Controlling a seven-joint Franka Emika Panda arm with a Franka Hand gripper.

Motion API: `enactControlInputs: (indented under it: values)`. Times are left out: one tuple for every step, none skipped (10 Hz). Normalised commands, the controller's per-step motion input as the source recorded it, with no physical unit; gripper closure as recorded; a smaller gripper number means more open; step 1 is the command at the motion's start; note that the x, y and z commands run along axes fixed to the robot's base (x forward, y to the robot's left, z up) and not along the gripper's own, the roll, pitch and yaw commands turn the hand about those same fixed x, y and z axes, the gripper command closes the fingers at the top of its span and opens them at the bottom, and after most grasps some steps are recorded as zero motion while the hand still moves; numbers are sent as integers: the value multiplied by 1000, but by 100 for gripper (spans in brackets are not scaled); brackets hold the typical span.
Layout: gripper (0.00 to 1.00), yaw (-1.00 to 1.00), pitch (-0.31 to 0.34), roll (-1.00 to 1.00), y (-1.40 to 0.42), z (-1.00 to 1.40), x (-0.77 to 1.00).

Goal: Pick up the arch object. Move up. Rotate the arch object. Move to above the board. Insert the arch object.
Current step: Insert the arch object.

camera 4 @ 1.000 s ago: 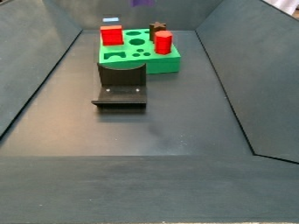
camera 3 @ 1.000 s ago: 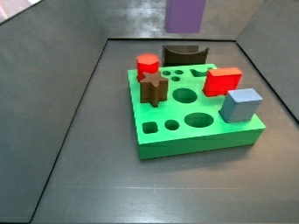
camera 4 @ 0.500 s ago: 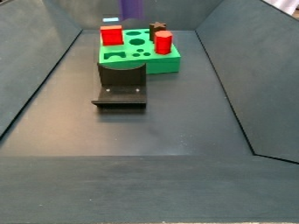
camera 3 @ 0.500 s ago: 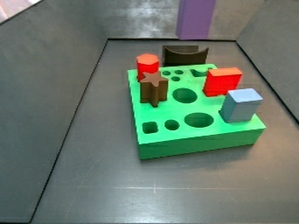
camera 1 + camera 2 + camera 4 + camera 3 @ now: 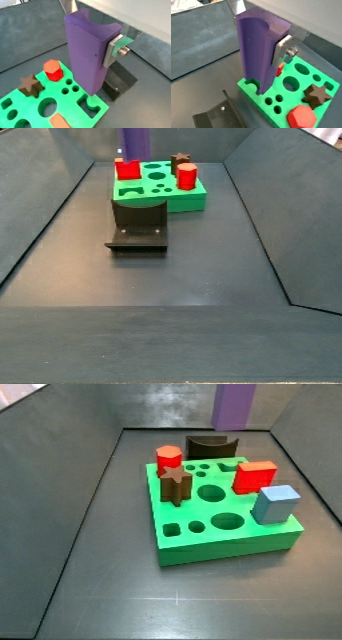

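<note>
Dark grey floor and grey walls enclose the workspace in both side views; on the floor sits the board, bright green, with round and shaped holes in its top. High over it hangs the arch object, a tall matte purple block with a scooped groove down 1 face; in both wrist views it stands upright between the gripper's silver fingers, which are clamped on its upper part (only 1 finger plate with its bolt shows clearly, pressed flat against the purple side). Its lower end hangs clear above the board, not touching it; in a side view only its lower part shows at the picture's upper edge, above the board's far side.

Several pieces stand in the board's holes: a red hexagonal peg; a brown star piece; a red block; and a grey-blue block. Other round holes in the top lie open.

Just beside the board stands the fixture, a dark L-shaped bracket on its base plate. The arm itself is out of the side views.
</note>
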Motion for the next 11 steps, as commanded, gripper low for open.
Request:
enactControlInputs:
  values:
    - [100, 29, -130, -1, -106, -560, 880]
    - [100, 103, -160, 0, -86, -643, 654]
    - [100, 134, -103, 94, -71, -537, 503]
    - [100, 171, 0, 173, -103, -311, 543]
    - [100, 177, 21, 191, -91, -231, 546]
    - [100, 137, 69, 186, -77, -331, 314]
    - [100, 66, 63, 53, 0, -177, 163]
    - [100, 0, 0, 0, 0, -217, 0]
    - [100, 0, 0, -7, 0, -117, 0]
    - [100, 26, 0, -30, 0, 0, 0]
    - [100, 34, -29, -43, 0, 0, -49]
